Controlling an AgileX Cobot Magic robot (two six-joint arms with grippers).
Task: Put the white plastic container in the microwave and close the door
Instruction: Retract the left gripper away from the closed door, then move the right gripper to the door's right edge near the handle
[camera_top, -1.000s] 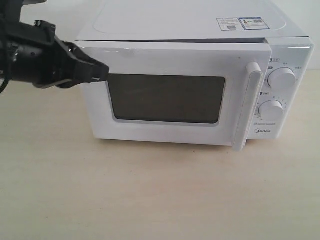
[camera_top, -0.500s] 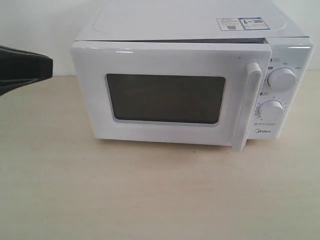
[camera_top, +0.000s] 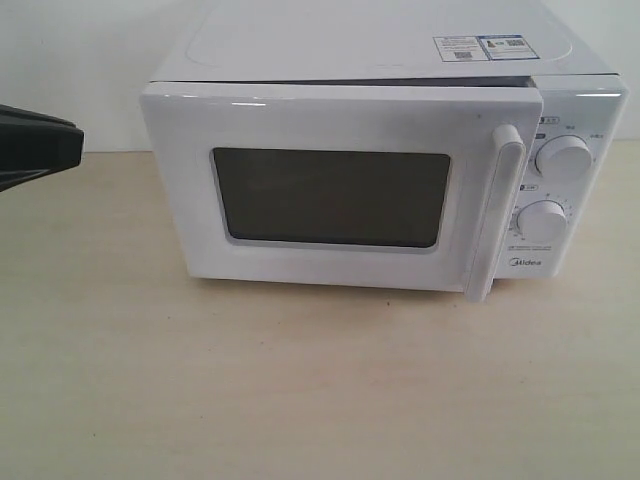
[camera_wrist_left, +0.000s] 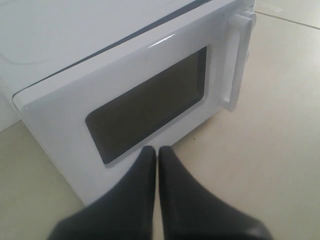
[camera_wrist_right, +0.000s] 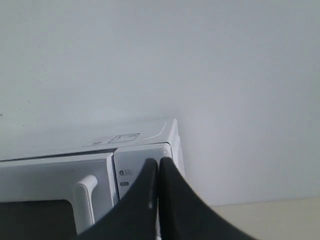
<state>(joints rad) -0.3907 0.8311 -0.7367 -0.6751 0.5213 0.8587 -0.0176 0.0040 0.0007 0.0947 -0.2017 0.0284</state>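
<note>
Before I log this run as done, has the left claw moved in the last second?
Yes. The left claw has pulled back leftward, from the upper-left corner of the door to the exterior view's left edge, clear of the microwave.

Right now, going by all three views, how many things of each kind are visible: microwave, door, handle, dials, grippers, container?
White Midea countertop microwave: 1
White side-hinged door with dark window: 1
Vertical white bar handle: 1
Round white dials: 2
Black left gripper, black right gripper: 2
White plastic container: 0
Total: 7
</note>
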